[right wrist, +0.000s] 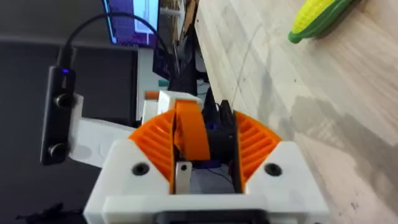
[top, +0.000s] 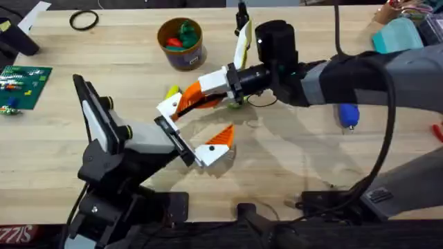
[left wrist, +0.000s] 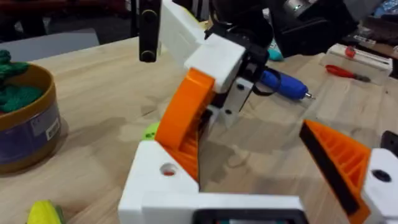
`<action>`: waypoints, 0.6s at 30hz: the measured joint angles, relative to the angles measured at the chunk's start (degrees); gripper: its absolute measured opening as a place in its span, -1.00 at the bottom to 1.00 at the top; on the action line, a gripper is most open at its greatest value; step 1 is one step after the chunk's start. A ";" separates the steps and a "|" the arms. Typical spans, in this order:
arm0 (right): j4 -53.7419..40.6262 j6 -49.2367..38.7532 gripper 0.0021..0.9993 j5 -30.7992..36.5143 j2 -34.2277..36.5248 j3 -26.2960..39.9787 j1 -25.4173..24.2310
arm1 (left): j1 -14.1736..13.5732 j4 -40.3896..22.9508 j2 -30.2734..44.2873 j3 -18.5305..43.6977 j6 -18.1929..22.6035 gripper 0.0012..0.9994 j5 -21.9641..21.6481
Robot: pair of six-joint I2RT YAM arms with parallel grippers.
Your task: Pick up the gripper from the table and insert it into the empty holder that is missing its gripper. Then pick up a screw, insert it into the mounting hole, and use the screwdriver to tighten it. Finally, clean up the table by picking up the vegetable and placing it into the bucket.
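We see the right gripper (top: 199, 97), the white-and-orange claw on the grey-sleeved arm, reaching across the middle of the table and clenched on the gripper (top: 172, 107). Its two ribbed orange pads (right wrist: 252, 146) squeeze the loose part's orange wedge from both sides. The gripper hangs off the table with its white base block lowest, set against one end of the holder (top: 174, 142), the flat black crossbar at the tip of the white-and-black left arm. We cannot tell whether the base is fully seated there. The left gripper (top: 201, 124) grasps nothing. Its one mounted finger (top: 218, 142), orange and white with a black dot, sits at the crossbar's other end, well apart from the new piece. Behind the right gripper, the bucket (top: 181, 43) stands upright near the far edge of the table (top: 311, 166), with green and red vegetables inside. A yellow corn cob (top: 173, 91) lies on the wood just beside the held gripper. The screwdriver (top: 348, 115) lies on the table to the right, under the right arm's grey sleeve.
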 joint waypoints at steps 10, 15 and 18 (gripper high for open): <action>-0.41 0.79 0.99 -0.69 0.80 -0.09 -1.23 | -0.57 0.02 -0.10 0.00 1.10 0.97 2.89; -0.42 0.79 0.99 -2.14 0.82 -0.09 -4.98 | -0.57 0.02 -0.10 0.00 1.26 0.97 3.56; -0.44 0.77 0.99 -4.20 0.83 -0.09 -8.64 | -0.57 0.02 -0.10 0.00 1.32 0.97 3.79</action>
